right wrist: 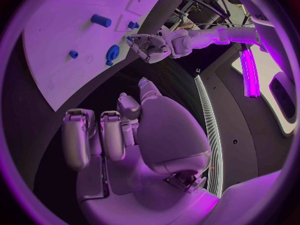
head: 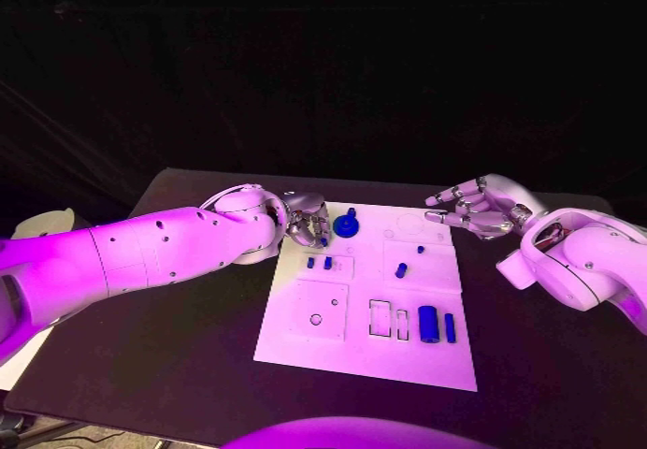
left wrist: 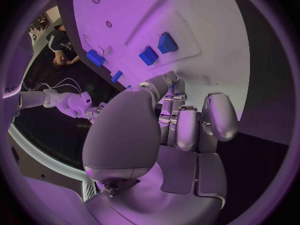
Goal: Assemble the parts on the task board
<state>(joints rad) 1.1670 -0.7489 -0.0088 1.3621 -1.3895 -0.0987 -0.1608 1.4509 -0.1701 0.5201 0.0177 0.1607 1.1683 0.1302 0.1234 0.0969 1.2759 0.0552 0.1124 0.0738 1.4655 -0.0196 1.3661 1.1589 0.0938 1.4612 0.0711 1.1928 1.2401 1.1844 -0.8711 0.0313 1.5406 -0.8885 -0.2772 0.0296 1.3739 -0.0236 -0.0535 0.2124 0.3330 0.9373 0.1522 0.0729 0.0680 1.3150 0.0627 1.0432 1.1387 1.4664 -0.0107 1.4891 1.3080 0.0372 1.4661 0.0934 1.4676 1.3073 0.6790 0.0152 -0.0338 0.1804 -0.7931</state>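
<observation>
The white task board (head: 353, 348) lies in the middle of the table. My left hand (head: 306, 221) hovers at the board's far left corner, fingers curled together (left wrist: 178, 120), most likely holding a small blue part. Just right of it stands a round blue part with a knob (head: 347, 224) (right wrist: 112, 54). Two small blue blocks (head: 320, 263) (left wrist: 156, 49) lie below that hand. A blue peg (head: 400, 270) (right wrist: 100, 20) lies mid-board. A blue cylinder (head: 429, 323) and a blue bar (head: 449, 327) sit near the front right. My right hand (head: 475, 211) (right wrist: 119, 130) hangs off the board's far right corner, fingers apart and empty.
A small blue stud (head: 420, 249) sits near the board's right side. Empty slots (head: 390, 319) and a round hole (head: 316, 319) mark the board's front half. Black tabletop (head: 162, 355) surrounds the board. A pale object (head: 48, 223) sits off the table's left edge.
</observation>
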